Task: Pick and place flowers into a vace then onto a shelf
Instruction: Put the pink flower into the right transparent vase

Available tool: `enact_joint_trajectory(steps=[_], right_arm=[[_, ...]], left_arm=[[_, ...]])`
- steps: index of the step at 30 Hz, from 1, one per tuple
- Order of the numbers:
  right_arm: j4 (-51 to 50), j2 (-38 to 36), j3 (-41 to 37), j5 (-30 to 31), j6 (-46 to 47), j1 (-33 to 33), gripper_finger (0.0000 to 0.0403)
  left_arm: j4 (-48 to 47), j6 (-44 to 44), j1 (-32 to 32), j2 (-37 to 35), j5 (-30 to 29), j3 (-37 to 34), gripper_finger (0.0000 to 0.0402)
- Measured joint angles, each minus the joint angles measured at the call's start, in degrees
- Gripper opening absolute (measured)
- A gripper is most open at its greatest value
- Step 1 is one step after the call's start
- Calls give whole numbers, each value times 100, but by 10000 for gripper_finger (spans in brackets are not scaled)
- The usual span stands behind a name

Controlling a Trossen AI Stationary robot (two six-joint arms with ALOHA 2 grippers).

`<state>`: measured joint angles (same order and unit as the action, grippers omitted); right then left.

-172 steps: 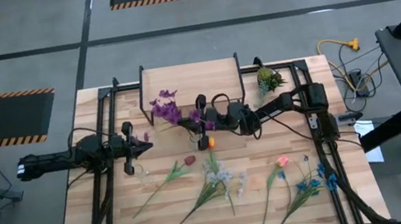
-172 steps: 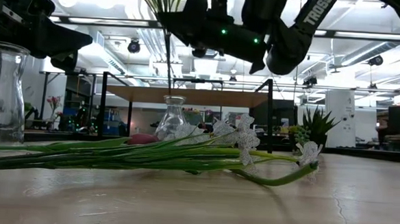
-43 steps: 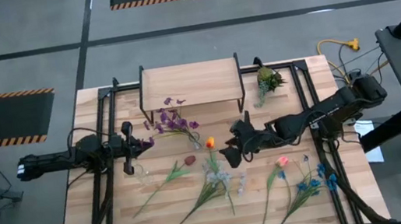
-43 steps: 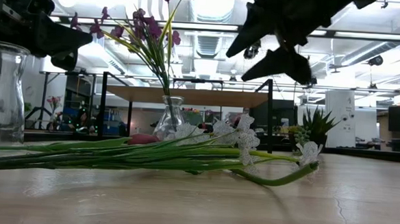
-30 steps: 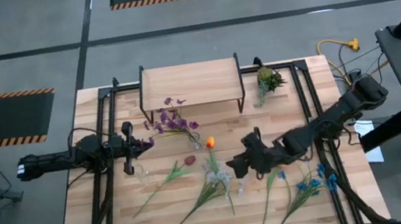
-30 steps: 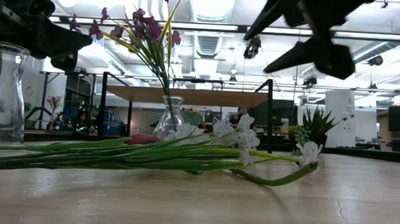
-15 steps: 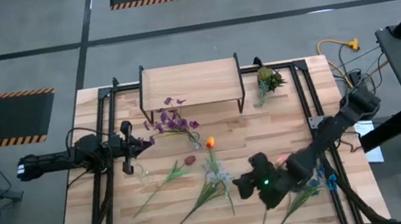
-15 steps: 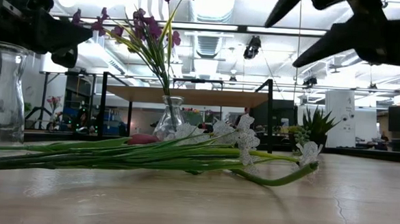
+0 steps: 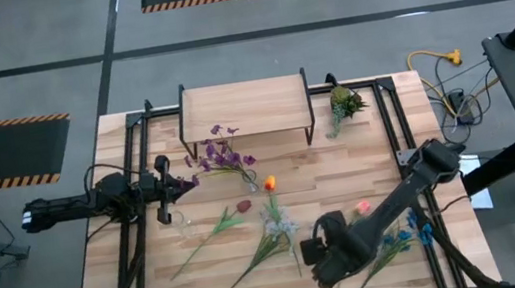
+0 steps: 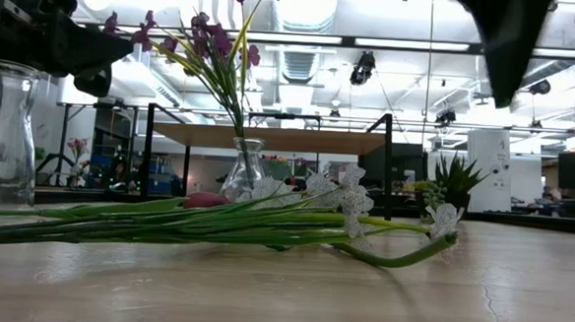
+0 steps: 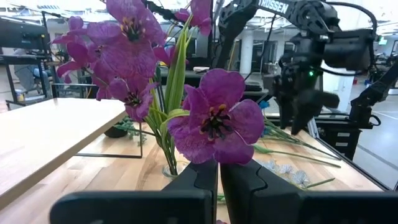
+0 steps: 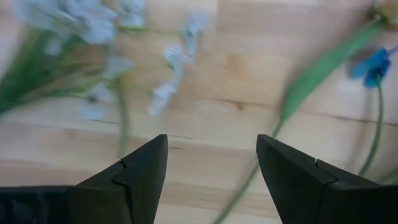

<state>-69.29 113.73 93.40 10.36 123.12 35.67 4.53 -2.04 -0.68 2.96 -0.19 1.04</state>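
Purple flowers (image 9: 222,156) stand with their stems in a small glass vase (image 10: 248,169) in front of the shelf (image 9: 245,108). Loose flowers lie on the table: dark red (image 9: 243,207), orange (image 9: 269,182), whitish (image 9: 279,227), pink (image 9: 362,208) and blue (image 9: 402,237). My right gripper (image 9: 317,255) hangs open, pointing down, above bare wood between the whitish flowers (image 12: 93,37) and the pink flower's stem (image 12: 323,68). My left gripper (image 11: 217,180) is shut and level at the table's left, just left of the purple heads (image 11: 217,121).
An empty glass vase (image 10: 3,131) stands near my left arm. A leafy sprig (image 9: 343,102) sits at the far right, beside the shelf. Black frame rails (image 9: 136,252) run along the table's left and right sides.
My right gripper has moved toward the table's near edge, from beside the orange flower to a spot between the whitish and pink flowers. It has tipped from slanting to pointing down and has opened.
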Motion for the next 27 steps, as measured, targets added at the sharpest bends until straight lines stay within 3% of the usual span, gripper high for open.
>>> enact_joint_trajectory(steps=[7,27], right_arm=[[-189,447,-51,-1037,282,-1,237],[-624,1012,-115,-1022,355,-5,237]], left_arm=[[-1,0,1,-2,0,0,0],[-1,0,-1,0,0,0,0]])
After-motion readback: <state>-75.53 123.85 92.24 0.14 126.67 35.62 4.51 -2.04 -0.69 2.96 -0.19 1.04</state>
